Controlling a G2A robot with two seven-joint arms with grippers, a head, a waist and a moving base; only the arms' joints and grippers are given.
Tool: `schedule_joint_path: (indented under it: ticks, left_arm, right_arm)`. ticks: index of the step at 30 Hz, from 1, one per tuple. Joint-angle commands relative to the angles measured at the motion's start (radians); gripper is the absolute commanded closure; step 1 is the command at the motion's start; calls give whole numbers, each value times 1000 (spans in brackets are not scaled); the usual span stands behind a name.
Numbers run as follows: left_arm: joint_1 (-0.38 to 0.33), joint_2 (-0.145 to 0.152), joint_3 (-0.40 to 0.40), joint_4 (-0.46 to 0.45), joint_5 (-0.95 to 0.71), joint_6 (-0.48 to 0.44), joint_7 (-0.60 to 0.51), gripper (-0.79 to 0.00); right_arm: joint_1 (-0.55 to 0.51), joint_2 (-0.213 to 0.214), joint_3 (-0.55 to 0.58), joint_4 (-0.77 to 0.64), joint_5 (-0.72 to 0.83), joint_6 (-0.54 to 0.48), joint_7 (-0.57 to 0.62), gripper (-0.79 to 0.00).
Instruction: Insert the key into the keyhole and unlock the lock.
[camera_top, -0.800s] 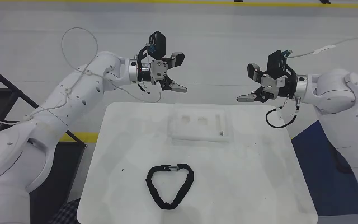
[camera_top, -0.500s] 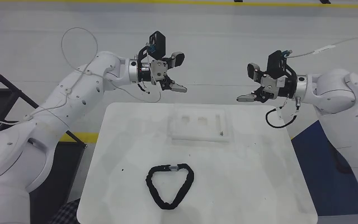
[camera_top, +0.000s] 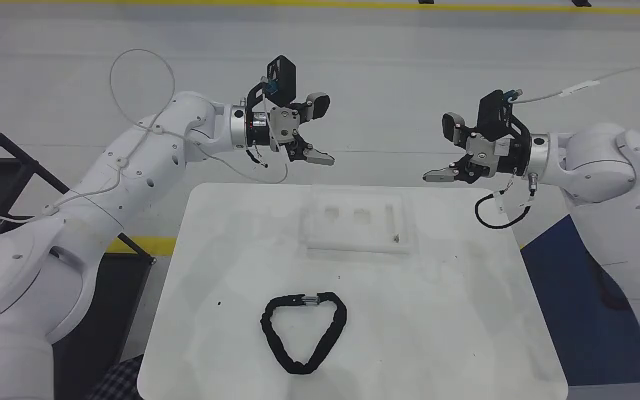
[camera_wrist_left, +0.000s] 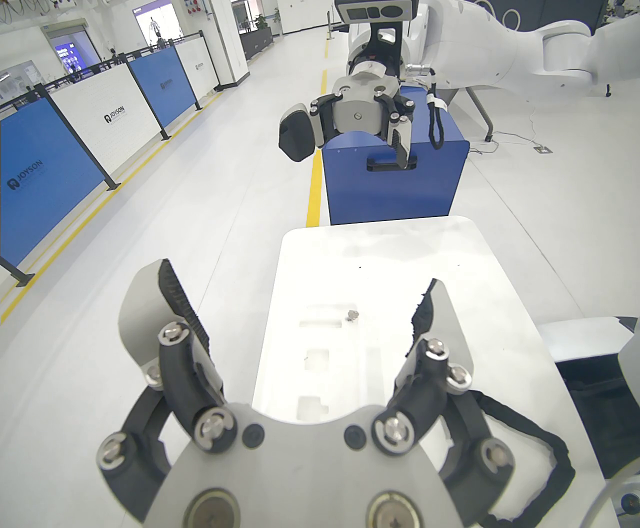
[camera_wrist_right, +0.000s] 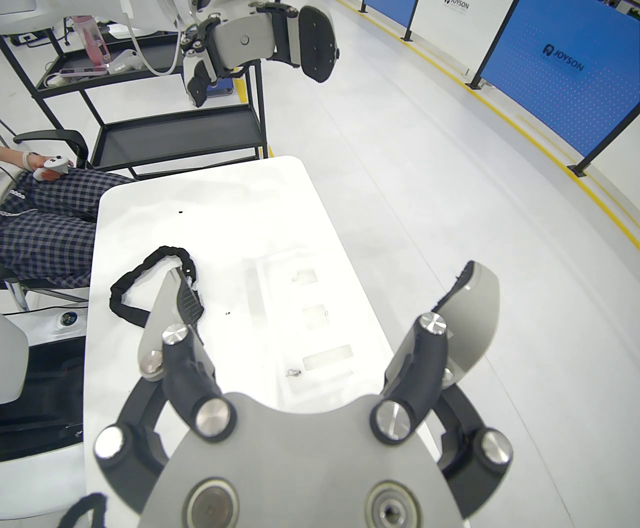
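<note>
Starting on the left, the left tool (camera_top: 325, 130) hangs over the far edge of the desk (camera_top: 450, 320) with its jaws spread wide and nothing between them. Straight down at its 6 o'clock, on the near half of the desk, lies the black chain lock (camera_top: 303, 330), curled into a closed loop. Its silver lock body (camera_top: 315, 297) sits at the loop's 12 o'clock, with its long axis running roughly 9 to 3. The keyhole itself is too small to make out.

Moving right, a pale tray (camera_top: 330, 235) rests near the far edge, between the two tools. The key (camera_top: 397, 238) is a tiny dark speck at the tray's 3 o'clock end, too small to read which way its blade points.

Further right, the right tool (camera_top: 437, 150) also hovers over the far edge, wide open and empty.

The key lies at about 7 o'clock from the right tool and close under it, but at 5 o'clock from the left tool and across the tray. The right arm looks the natural one for the pickup, with the lock then waiting between 7 and 8 o'clock from the key.
</note>
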Motion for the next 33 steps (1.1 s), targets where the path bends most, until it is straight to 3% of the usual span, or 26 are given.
schedule_joint_path:
  ticks: [1, 9, 15, 22, 29, 33]
  left_arm:
    - [0, 0, 0, 0, 0, 0, 0, -785]
    - [0, 0, 0, 0, 0, 0, 0, -785]
    - [0, 0, 0, 0, 0, 0, 0, -785]
    - [0, 0, 0, 0, 0, 0, 0, -785]
    - [0, 0, 0, 0, 0, 0, 0, -785]
    - [0, 0, 0, 0, 0, 0, 0, -785]
  right_arm:
    - [-26, -2, -11, -1, -9, 37, -6, -785]
    - [-66, -16, -93, 57, 10, 85, 64, -785]
    - [-69, -28, -149, 85, 61, 216, 186, -785]
    - [-93, -46, -204, 58, 62, 488, 286, -785]
    - [-114, -85, -277, 58, -34, 761, 224, -785]
    - [-125, -110, -313, 28, -60, 966, 220, -785]
